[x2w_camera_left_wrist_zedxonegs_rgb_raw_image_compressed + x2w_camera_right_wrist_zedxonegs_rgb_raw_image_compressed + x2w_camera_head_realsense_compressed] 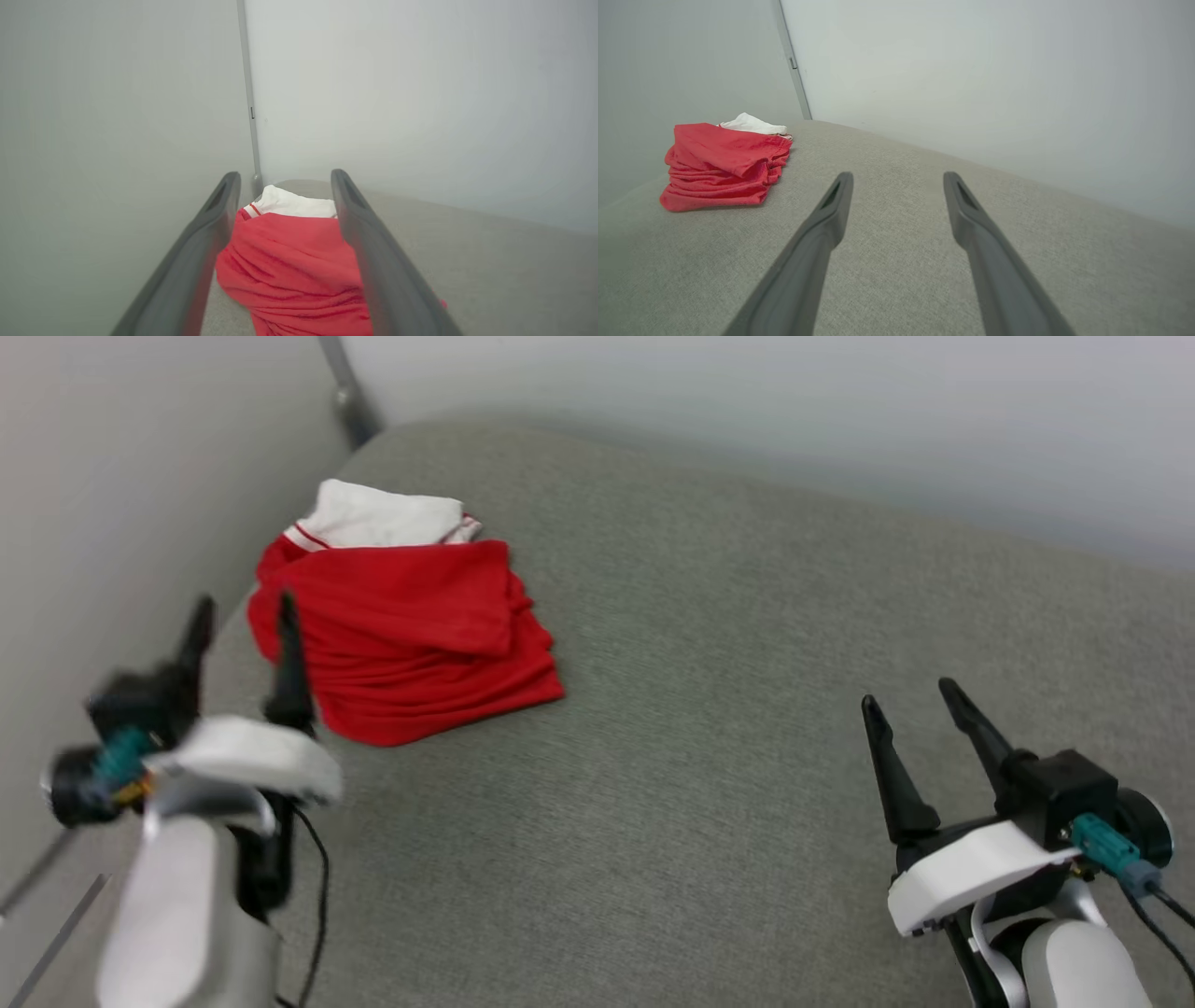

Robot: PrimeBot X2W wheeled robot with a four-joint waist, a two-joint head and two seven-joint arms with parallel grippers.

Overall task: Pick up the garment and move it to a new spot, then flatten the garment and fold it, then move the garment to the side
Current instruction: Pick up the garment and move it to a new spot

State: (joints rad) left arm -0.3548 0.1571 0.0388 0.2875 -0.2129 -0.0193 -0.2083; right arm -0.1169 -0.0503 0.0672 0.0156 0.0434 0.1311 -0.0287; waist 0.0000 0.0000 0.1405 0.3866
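One folded garment (411, 635) at 10 o'clock on the cushion (700, 709). Left end effector (245, 607) and right end effector (908, 693): both released.

Head camera looks down on the shirt (411, 644) and the cushion (747, 728) under it. Left wrist camera, low and close to the shirt, faces the wall corner (250, 116) behind; right wrist camera catches it from farther off.
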